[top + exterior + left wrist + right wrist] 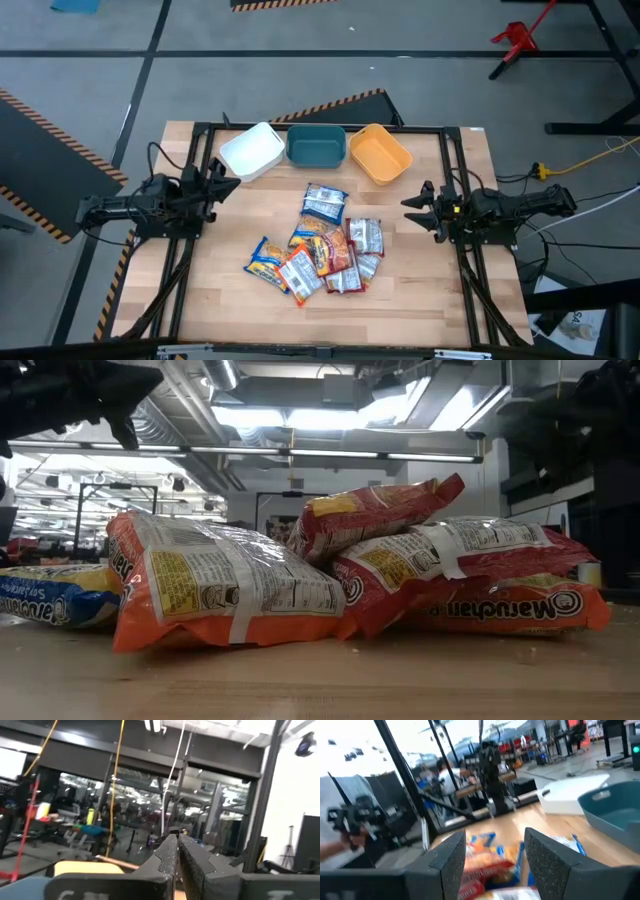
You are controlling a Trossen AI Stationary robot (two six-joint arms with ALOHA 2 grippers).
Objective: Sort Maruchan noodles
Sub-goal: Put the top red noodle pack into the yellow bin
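The Maruchan noodles (322,242) lie in a loose overlapping heap at the middle of the table: blue-white, orange and red packets, some resting on others (380,510). My left gripper (232,183) hovers shut at the table's left edge, beside the white bin, tipped upward (176,851). At the table's right edge my right gripper (408,202) hovers open and points toward the heap. Packets (490,865) show beyond its spread fingers (495,857), with nothing between them. Neither gripper touches a packet.
Three bins stand in a row at the table's far edge: white (252,150), teal (316,145) and orange (380,153). Bare wooden tabletop (420,290) lies around the heap and toward the near edge. A black frame (455,150) runs along the table's sides.
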